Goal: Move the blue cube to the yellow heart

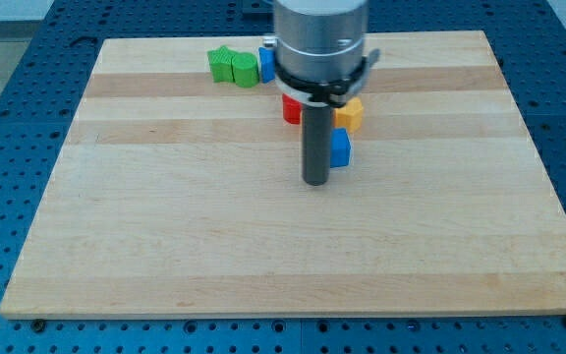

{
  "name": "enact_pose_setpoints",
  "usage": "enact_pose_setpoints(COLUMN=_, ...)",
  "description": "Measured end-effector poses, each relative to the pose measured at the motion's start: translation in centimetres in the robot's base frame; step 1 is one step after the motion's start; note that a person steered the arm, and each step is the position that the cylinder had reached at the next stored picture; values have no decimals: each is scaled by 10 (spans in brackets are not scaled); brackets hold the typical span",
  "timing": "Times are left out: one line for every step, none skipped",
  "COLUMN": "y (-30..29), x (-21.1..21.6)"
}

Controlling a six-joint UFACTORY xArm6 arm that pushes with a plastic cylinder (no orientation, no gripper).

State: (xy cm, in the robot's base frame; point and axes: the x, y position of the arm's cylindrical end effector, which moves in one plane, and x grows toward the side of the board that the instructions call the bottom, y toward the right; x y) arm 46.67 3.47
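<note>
Your tip (314, 182) sits just left of the blue cube (339, 148), which lies just below the yellow heart (349, 114). No gripper here. Push off-centre and the cube may slide sideways.

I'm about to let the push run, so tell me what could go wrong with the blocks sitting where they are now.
My tip sits at the left of the blue cube, so a push may slide it right, past the yellow block just above it. The red block is close by and could get knocked. The arm hides part of this cluster.
</note>
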Motion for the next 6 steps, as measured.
enact_pose_setpoints(y=24, x=-2)
enact_pose_setpoints(y=24, x=-18)
enact_pose_setpoints(y=24, x=-29)
enact_pose_setpoints(y=24, x=-29)
enact_pose_setpoints(y=24, x=-21)
enact_pose_setpoints(y=-24, x=3)
